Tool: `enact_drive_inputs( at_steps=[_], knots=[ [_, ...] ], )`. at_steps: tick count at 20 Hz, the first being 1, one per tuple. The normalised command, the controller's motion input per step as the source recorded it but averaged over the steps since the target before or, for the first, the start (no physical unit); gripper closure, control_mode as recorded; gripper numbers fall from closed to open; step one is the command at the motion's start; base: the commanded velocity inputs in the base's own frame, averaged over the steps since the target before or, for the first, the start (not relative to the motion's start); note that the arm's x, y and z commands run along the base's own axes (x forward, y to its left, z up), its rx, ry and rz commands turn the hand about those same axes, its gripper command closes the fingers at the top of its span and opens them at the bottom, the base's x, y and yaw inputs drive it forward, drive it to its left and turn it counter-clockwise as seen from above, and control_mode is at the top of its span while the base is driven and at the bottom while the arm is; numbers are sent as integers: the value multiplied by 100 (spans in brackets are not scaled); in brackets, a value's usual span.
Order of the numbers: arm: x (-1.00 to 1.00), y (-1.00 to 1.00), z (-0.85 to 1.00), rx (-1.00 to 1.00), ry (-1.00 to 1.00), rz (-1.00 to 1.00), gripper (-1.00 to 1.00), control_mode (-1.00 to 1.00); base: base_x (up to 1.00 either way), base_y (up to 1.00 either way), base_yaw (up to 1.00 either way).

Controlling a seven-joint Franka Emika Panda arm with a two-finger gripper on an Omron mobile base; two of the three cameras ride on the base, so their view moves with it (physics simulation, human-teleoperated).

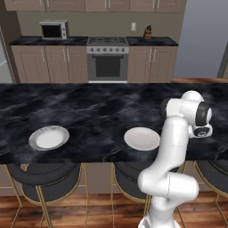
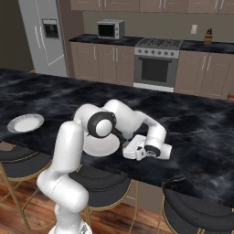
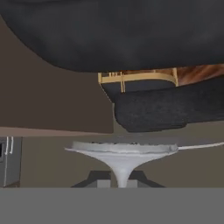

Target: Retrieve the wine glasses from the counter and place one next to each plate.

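On the black island (image 1: 89, 111) we see 2 plates: left plate (image 1: 49, 137) near its front edge, right plate (image 1: 141, 138) beside the arm. Gripper (image 3: 118, 183) clenched on a wine glass (image 3: 120, 155) stem, just right of that plate.

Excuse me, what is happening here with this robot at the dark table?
The white robot arm is working at the black marble island top, where two small round white plates lie apart. Its pincer is shut on the thin stem of a small clear stemmed wine glass, whose round flat foot shows in the hand view. The hand is low over the island, close beside the plate nearer to the arm. Whether the glass already stands on the marble cannot be told.
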Motion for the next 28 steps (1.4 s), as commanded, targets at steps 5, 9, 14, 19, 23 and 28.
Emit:
enact_drive_inputs(
  at_steps=[5, 9, 14, 19, 23, 28],
  knots=[
    [0, -1, -14, 0, 0, 0, -100, -100, 0, 0, 0],
    [0, -10, 0, 0, 0, 0, -100, -100, 0, 0, 0],
    [-7, -16, 0, 0, 0, 0, -100, -100, 0, 0, 0],
    [-16, -17, 9, 0, 0, 0, -100, -100, 0, 0, 0],
    [-33, -13, 44, 0, -3, -8, -100, -100, 0, 0, 0],
    [-55, -1, 63, 0, -12, -15, -100, -100, 0, 0, 0]
  ],
)
